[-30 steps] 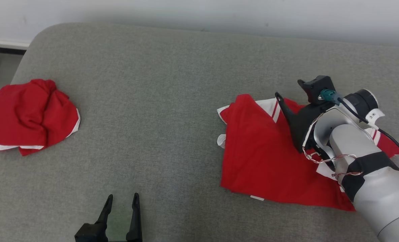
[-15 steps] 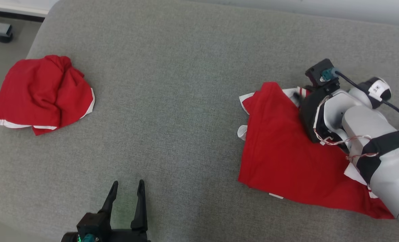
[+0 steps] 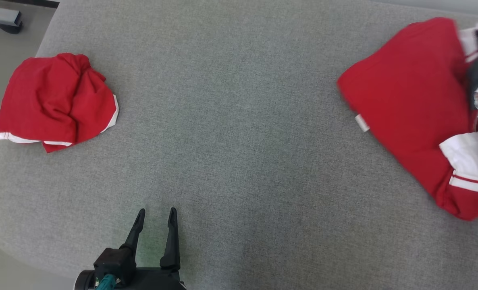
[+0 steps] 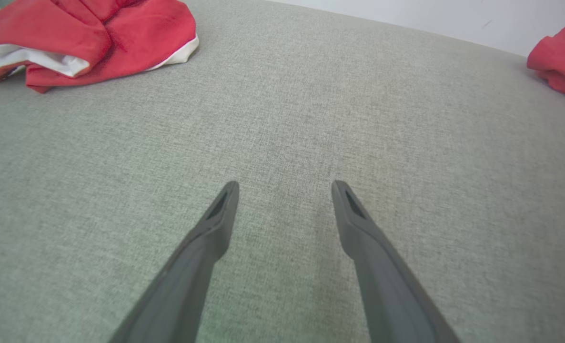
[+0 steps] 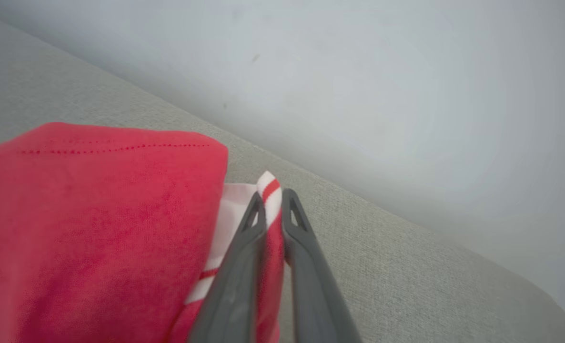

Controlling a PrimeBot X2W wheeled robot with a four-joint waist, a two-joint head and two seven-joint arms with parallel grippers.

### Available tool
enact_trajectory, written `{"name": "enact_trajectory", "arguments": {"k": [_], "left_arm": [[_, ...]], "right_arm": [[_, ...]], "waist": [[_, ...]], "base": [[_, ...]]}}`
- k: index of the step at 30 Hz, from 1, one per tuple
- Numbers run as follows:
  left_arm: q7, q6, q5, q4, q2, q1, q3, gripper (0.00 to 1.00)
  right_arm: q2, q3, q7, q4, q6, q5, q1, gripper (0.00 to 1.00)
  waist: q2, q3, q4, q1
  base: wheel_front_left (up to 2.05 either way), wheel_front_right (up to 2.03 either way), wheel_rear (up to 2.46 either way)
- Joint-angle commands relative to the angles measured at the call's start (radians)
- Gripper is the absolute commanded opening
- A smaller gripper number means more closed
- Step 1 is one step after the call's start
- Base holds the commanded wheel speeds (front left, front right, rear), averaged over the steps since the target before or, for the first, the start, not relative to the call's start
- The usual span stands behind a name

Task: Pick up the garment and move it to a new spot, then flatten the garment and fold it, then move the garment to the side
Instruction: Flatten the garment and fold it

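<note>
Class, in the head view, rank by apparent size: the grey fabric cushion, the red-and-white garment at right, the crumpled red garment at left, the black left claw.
1. Grey fabric cushion
2. Red-and-white garment, partly cut off by the frame
3. Crumpled red garment
4. Black left claw

left gripper [image 3: 157,210]: long black fingers [image 3: 170,237], slot cutout near each tip, chunky black base, teal plug [image 3: 103,282] at back. right gripper [image 5: 273,194] same deal, dark grey.
</note>
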Motion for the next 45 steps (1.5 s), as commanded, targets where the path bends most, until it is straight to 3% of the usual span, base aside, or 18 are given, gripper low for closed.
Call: {"name": "enact_trajectory", "arguments": {"k": [1, 3, 4, 5, 10, 16, 22, 34, 35, 36, 38, 45], "left_arm": [[-0.003, 0.002, -0.005, 0.0, -0.001, -0.014, -0.001, 1.0], [-0.003, 0.003, -0.007, 0.002, -0.001, -0.017, -0.005, 1.0], [-0.003, 0.005, -0.008, 0.003, -0.001, -0.017, -0.006, 1.0], [-0.003, 0.005, -0.007, 0.004, -0.001, -0.016, -0.007, 1.0], [-0.003, 0.01, -0.003, 0.009, -0.001, -0.007, 0.002, 1.0], [-0.003, -0.002, 0.012, 0.025, -0.001, 0.0, 0.017, 1.0], [-0.003, -0.012, 0.025, 0.031, -0.001, -0.001, 0.021, 1.0], [-0.003, -0.019, 0.042, 0.037, -0.001, 0.013, 0.036, 1.0], [-0.003, -0.02, 0.042, 0.037, -0.001, 0.014, 0.036, 1.0], [-0.003, -0.02, 0.042, 0.037, -0.001, 0.015, 0.035, 1.0], [-0.003, -0.019, 0.04, 0.038, -0.001, 0.017, 0.036, 1.0], [-0.003, -0.015, 0.032, 0.043, -0.001, 0.019, 0.04, 1.0]], "right_arm": [[-0.01, -0.029, -0.018, 0.027, -0.003, -0.021, -0.018, 0.0], [-0.031, -0.095, -0.046, 0.066, -0.003, -0.057, -0.023, 0.0], [-0.041, -0.127, -0.064, 0.075, -0.003, -0.074, -0.02, 0.12], [-0.041, -0.156, -0.074, 0.081, -0.003, -0.087, -0.006, 1.0], [-0.015, -0.275, -0.167, 0.09, -0.003, -0.143, 0.024, 1.0], [0.093, -0.383, -0.254, 0.089, -0.003, -0.183, 0.075, 1.0], [0.166, -0.468, -0.261, 0.092, -0.003, -0.141, 0.119, 1.0], [0.19, -0.609, -0.178, 0.095, -0.003, -0.056, 0.154, 1.0], [0.193, -0.615, -0.166, 0.095, -0.003, -0.05, 0.155, 0.71], [0.196, -0.619, -0.159, 0.096, -0.003, -0.047, 0.154, 0.34], [0.199, -0.628, -0.148, 0.096, -0.003, -0.045, 0.152, 0.0], [0.214, -0.629, -0.137, 0.093, -0.003, -0.062, 0.137, 0.0]], "waist": [[-0.0002, 0.004, 0.004, -0.0001], [-0.0002, 0.007, 0.006, -0.0001], [-0.0002, 0.008, 0.006, -0.0001], [-0.0002, 0.008, 0.006, -0.0001], [-0.0002, 0.003, -0.012, -0.0001], [-0.0002, -0.017, -0.046, -0.0001], [-0.0002, -0.024, -0.059, -0.0001], [-0.0002, -0.03, -0.035, -0.0001], [-0.0002, -0.03, -0.034, -0.0001], [-0.0002, -0.03, -0.034, -0.0001], [-0.0002, -0.032, -0.033, -0.0001], [-0.0002, -0.039, -0.036, -0.0001]], "base": [[0.0, 0.0, 0.0], [0.0, 0.0, 0.0], [0.0, 0.0, 0.0], [0.0, 0.0, 0.0], [0.0, 0.0, 0.0], [0.0, 0.0, 0.0], [0.0, 0.0, 0.0], [0.0, 0.0, 0.0], [0.0, 0.0, 0.0], [0.0, 0.0, 0.0], [0.0, 0.0, 0.0], [0.0, 0.0, 0.0]]}}
